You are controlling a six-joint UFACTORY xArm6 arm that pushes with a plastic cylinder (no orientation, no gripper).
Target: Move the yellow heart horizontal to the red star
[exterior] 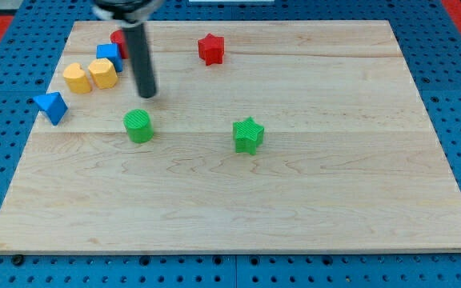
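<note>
The yellow heart (77,78) lies near the board's left edge, touching a yellow hexagon (103,73) on its right. The red star (211,49) sits near the top edge, left of centre. My tip (146,95) rests on the board to the right of the yellow hexagon, apart from it, and just above the green cylinder (138,126). The rod rises towards the view's top and partly hides a red block (118,38).
A blue cube (108,54) sits just above the yellow hexagon. A blue triangular block (52,106) lies at the left edge, below the yellow heart. A green star (248,134) stands near the middle. The wooden board (294,208) rests on a blue pegboard.
</note>
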